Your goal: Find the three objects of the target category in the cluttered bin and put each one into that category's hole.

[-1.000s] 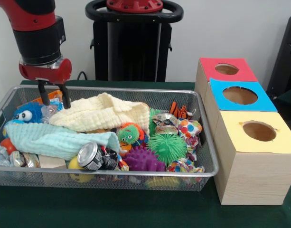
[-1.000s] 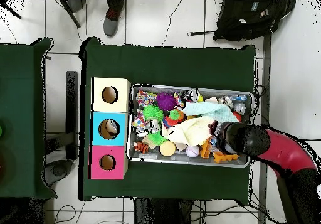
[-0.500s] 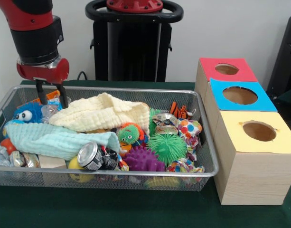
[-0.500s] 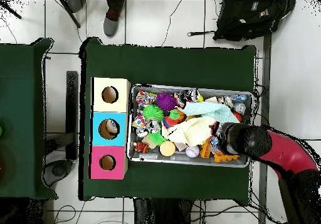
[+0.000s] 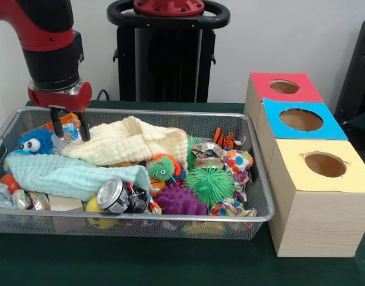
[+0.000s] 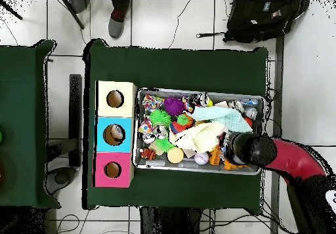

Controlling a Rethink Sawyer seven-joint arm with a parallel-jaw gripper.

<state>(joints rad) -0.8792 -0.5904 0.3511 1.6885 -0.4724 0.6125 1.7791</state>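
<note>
While the arm hangs over the far left corner of the wire bin (image 5: pixel 253 173) as seen from the front, the gripper (image 5: pixel 69 126) sits low there, two dark fingers (image 5: pixel 84 127) spread with a gap between them, nothing held. Fingertips are down around the crinkly clear wrapper (image 5: pixel 62 139) and just beside the left end of the cream cloth (image 5: pixel 131 143); can't tell if they touch either.

Bin contents, front view:
- blue fuzzy toy with googly eyes (image 5: pixel 34 142) left, close to the gripper
- orange piece (image 5: pixel 65 120) behind the fingers, mostly hidden
- pale teal cloth (image 5: pixel 72 176) draped across front-left
- crushed can (image 5: pixel 114 195) lying on its side at the teal cloth's front edge
- yellow toy (image 5: pixel 96 210) below the can
- wooden block (image 5: pixel 65 203) left of that
- green-and-orange fuzzy ball (image 5: pixel 164 167) mid-bin
- green spiky ball (image 5: pixel 209 185) and purple spiky ball (image 5: pixel 178 201) side by side toward the front
- tiger-striped toy (image 5: pixel 224 139) at the back right
- polka-dot fabric (image 5: pixel 237 162) along the right wall

Three wooden boxes stand in a row just right of the bin, each with a round hole on top: red box (image 5: pixel 283 87) farthest, blue box (image 5: pixel 300 120) middle, yellow box (image 5: pixel 325 165) nearest. Can't tell which category is the target; nothing from the bin is at any hole.

Overhead, the black wrist (image 6: pixel 248 149) covers the gripper, so no finger detail there. It sits over the bin end away from the boxes. A person's shoe (image 6: pixel 117 26) shows at the top edge, a black backpack (image 6: pixel 259 18) on the floor top right.
</note>
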